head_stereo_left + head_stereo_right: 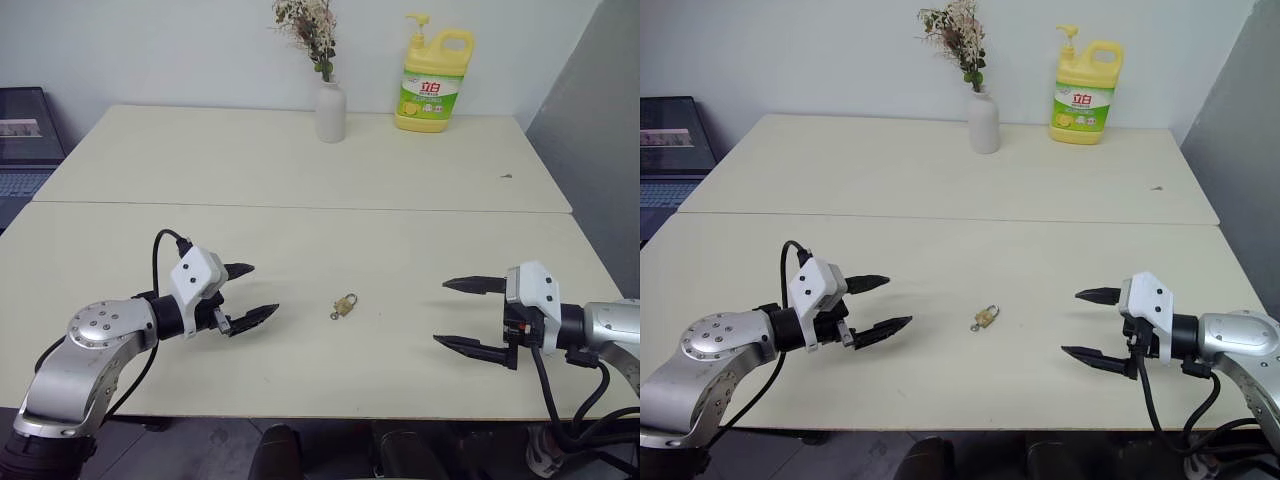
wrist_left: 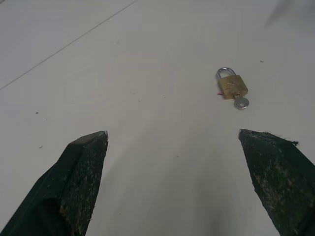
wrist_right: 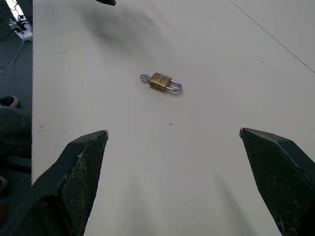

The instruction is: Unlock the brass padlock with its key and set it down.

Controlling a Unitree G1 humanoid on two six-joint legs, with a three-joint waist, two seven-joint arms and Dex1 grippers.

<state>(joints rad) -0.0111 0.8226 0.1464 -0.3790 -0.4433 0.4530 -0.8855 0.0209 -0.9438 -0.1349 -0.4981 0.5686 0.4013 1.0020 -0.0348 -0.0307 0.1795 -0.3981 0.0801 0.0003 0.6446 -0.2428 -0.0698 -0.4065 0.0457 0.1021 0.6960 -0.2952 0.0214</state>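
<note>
Both pincers, left point(image 1: 250, 294) and right point(image 1: 455, 315), hang released and empty either side of the padlock point(image 1: 346, 305), which lies flat on the table point(image 1: 300, 160) between them, key point(image 2: 241, 103) already in its keyhole, likely poised to approach.

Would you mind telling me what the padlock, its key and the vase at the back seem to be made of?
Brass padlock: golden, brushed-looking metal body, likely brass, with a shiny silver shackle. Key: silvery-grey metal, seated in the lock. Vase: smooth matte white, probably ceramic, possibly plastic.

Bright, even light; soft faint shadows
</note>
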